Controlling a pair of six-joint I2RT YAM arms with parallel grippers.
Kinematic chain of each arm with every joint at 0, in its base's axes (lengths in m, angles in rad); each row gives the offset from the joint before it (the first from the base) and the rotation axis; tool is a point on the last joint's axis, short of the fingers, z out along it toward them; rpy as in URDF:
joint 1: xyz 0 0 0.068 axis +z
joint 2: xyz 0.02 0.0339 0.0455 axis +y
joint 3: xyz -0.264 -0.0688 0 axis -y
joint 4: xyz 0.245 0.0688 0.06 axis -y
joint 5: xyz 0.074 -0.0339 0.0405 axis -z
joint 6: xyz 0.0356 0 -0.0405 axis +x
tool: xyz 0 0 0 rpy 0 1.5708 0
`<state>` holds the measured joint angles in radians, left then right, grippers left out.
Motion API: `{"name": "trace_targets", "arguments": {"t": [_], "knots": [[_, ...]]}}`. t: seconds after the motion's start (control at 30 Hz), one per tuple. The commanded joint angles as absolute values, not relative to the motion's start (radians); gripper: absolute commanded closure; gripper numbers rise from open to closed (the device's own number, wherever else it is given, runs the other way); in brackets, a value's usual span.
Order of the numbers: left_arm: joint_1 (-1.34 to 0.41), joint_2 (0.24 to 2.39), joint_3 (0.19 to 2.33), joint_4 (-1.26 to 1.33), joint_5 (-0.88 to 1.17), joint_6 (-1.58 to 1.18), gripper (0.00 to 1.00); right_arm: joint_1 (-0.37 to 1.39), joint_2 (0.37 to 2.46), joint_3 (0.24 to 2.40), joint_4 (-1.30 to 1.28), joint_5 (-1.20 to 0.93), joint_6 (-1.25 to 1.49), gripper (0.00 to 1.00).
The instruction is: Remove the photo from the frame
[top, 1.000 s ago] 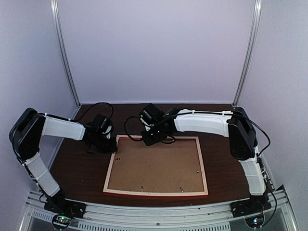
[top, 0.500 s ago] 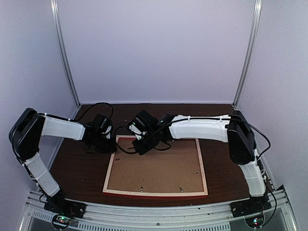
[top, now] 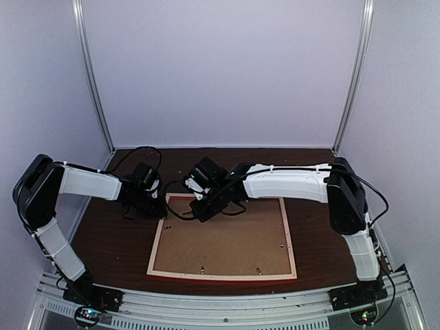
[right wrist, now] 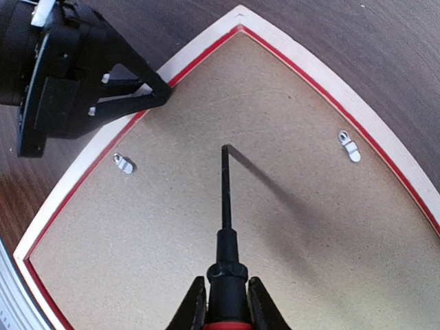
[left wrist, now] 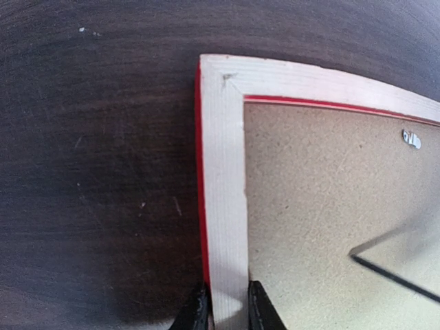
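At far-left corner, left gripper (left wrist: 227,311) pinches rim of thin red picture frame (left wrist: 223,172); right gripper (right wrist: 225,302) clamps black-shafted tool (right wrist: 225,206), tip between metal clips (right wrist: 124,163).

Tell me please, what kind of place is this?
Probably a robot test cell: left arm and right arm at a dark table, plain pale walls closing it in, the right claw holding a thin tool over the frame.

We pinch the frame (left wrist: 223,172) at its ten-o'clock corner with our left gripper (left wrist: 227,307); our right gripper (right wrist: 225,294), beside it at eleven, clamps a tool (right wrist: 225,206).
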<state>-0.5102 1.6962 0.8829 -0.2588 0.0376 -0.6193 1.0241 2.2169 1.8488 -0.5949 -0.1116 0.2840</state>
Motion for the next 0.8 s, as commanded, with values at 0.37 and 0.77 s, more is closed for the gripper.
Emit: {"name": "trace_targets", "arguments": {"t": [0.37,0.77], "knots": [[-0.515,1.718,0.844,-0.359,0.035,-0.603,0.81,0.894,2.148,1.809,-0.620,-0.129,0.339,1.00],[-0.515,1.720,0.849,-0.364,0.032,-0.599,0.82,0.873,2.121,1.808,-0.561,-0.241,0.337,1.00]]}}
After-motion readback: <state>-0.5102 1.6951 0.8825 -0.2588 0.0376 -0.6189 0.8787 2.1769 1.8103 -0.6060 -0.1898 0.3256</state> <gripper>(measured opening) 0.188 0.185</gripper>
